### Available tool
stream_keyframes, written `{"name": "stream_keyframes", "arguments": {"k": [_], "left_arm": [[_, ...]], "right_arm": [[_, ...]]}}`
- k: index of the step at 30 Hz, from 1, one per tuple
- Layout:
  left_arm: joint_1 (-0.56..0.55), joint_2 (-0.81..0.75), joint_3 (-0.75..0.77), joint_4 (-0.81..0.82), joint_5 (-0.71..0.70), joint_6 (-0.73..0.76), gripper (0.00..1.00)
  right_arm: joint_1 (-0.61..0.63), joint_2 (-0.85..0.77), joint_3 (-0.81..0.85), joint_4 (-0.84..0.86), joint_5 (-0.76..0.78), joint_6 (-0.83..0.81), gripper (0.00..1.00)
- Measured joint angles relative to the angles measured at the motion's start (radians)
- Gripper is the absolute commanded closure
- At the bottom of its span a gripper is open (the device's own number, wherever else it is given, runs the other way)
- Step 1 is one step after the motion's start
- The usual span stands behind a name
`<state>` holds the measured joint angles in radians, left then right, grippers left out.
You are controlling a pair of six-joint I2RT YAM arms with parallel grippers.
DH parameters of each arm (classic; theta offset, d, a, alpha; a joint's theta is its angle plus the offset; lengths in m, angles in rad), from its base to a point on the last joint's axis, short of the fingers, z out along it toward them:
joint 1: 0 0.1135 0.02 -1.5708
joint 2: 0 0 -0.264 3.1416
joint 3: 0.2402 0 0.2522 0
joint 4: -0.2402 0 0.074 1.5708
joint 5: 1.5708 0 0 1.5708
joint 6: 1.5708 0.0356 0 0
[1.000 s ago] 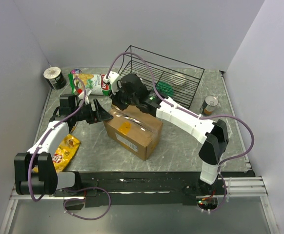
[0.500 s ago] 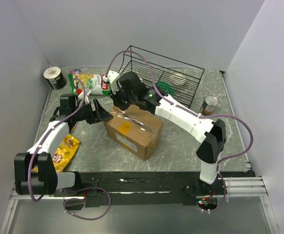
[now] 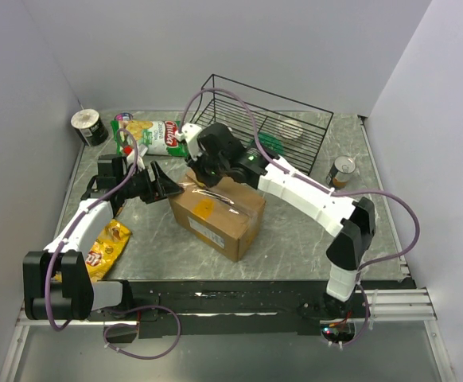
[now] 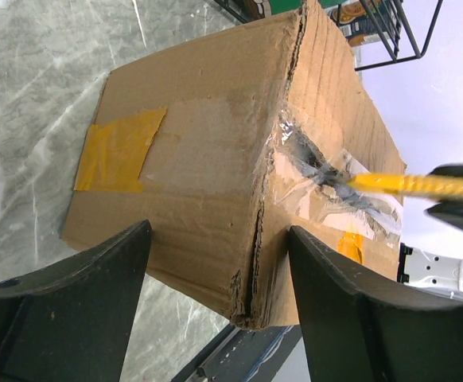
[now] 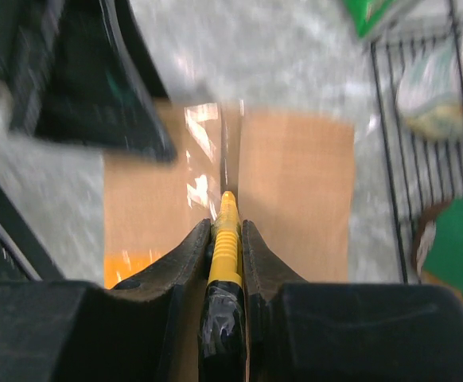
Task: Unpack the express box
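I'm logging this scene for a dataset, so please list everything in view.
express box: 1, brown, table centre
cutter: 1, yellow handle, at the box's taped seam
wire basket: 1, black, behind the box
snack bag: 2, green-white far left, yellow near left
can: 1, right side
round container: 1, dark, far-left corner
basket contents: 3, one green, two whitish
left gripper: open, astride the box's end
right gripper: shut on cutter

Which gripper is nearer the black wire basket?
Right. The right gripper, shut on a yellow-handled blade, hangs over the express box near the wire basket; the left gripper, open, is at the box's left end, farther off.
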<state>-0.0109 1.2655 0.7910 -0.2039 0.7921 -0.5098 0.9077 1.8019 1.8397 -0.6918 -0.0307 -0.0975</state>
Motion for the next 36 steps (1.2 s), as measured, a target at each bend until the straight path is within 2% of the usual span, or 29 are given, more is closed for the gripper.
{"name": "stream_keyframes", "arguments": {"k": [4,19,31,33,36], "left_arm": [[0.0,0.0,0.0,0.0,-0.003,-0.007,0.28],[0.0,0.0,0.0,0.0,-0.008,-0.008,0.28],[-0.016,0.002,0.0,-0.002,-0.01,-0.009,0.28],[-0.017,0.002,0.0,-0.002,-0.006,-0.011,0.28],[-0.019,0.005,0.003,-0.003,0.007,-0.016,0.2]], "right_arm": [[0.0,-0.046,-0.05,-0.08,0.011,0.0,1.0],[0.0,-0.234,-0.208,-0.221,0.033,0.006,1.0],[-0.017,-0.346,-0.299,-0.214,-0.005,0.018,1.0],[-0.026,-0.369,-0.322,-0.211,-0.022,0.019,1.0],[-0.034,-0.406,-0.353,-0.211,-0.037,0.022,1.0]]}}
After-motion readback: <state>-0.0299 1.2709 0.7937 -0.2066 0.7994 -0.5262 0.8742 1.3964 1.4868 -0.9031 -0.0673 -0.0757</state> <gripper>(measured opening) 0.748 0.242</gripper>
